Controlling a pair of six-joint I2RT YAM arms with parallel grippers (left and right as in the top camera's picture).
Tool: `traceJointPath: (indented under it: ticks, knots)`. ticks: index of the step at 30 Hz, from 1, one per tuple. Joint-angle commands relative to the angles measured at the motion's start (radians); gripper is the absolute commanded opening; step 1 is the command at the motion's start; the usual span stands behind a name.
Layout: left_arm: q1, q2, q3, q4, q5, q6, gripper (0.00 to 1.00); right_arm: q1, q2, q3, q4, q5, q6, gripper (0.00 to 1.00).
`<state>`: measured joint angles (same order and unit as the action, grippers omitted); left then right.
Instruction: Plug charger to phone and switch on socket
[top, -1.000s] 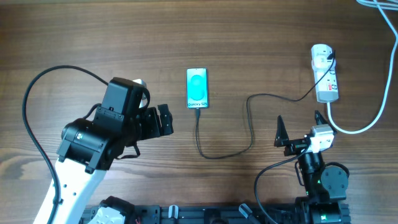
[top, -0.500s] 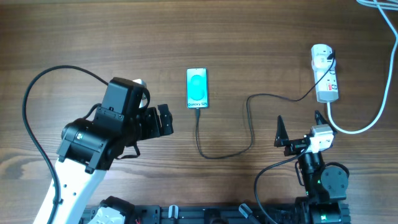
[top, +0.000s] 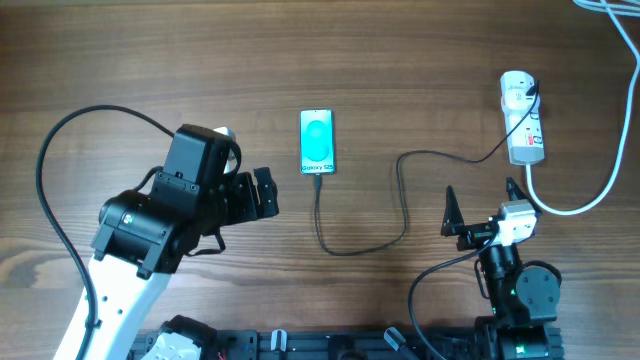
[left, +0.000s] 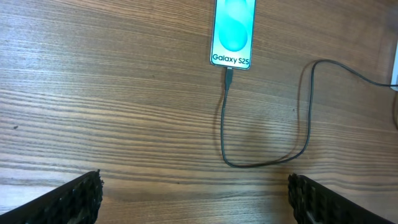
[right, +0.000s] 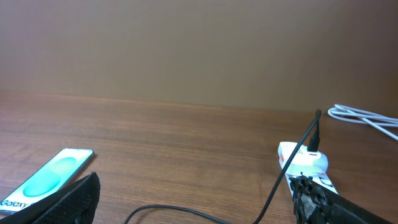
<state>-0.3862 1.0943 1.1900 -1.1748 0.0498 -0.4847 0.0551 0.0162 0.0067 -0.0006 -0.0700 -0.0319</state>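
on grained table (top: 450, 60), rectangular phone (top: 317, 141), thin looping charger (top: 319, 210)

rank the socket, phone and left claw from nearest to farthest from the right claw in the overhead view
1. socket: just ahead of the right claw, slightly right
2. phone: centre, well to its left
3. left claw: farthest left

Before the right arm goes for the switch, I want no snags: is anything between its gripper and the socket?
Only cables: the charger, rising off the table to its plug, crosses the line from the right gripper to the socket, and the thick white cable leaves the socket's near end.
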Motion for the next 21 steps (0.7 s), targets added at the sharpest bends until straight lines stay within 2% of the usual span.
traceJointPath:
  ticks: [1,4,5,7,8,13,18,21]
  knots:
    - [0.028,-0.033,-0.035,0.017,0.019,-0.01,1.0,-0.004,-0.013,-0.002,0.001,0.017,-0.014,1.0]
    - [0.108,-0.127,-0.18,0.149,0.046,-0.009,1.0,-0.004,-0.013,-0.002,0.001,0.016,-0.014,1.0]
    - [0.134,-0.18,-0.274,0.251,0.069,0.023,1.0,-0.004,-0.013,-0.002,0.001,0.017,-0.014,1.0]
    - [0.162,-0.276,-0.412,0.408,0.177,0.162,1.0,-0.004,-0.013,-0.002,0.001,0.017,-0.014,1.0]
    - [0.174,-0.322,-0.465,0.455,0.193,0.175,1.0,-0.004,-0.013,-0.002,0.001,0.016,-0.014,1.0]
    - [0.23,-0.468,-0.575,0.474,0.196,0.164,1.0,-0.004,-0.013,-0.002,0.001,0.017,-0.014,1.0]
    - [0.293,-0.633,-0.651,0.509,0.197,0.309,1.0,-0.004,-0.013,-0.002,0.001,0.016,-0.014,1.0]
    - [0.295,-0.792,-0.737,0.559,0.196,0.374,1.0,-0.004,-0.013,-0.002,0.001,0.017,-0.014,1.0]
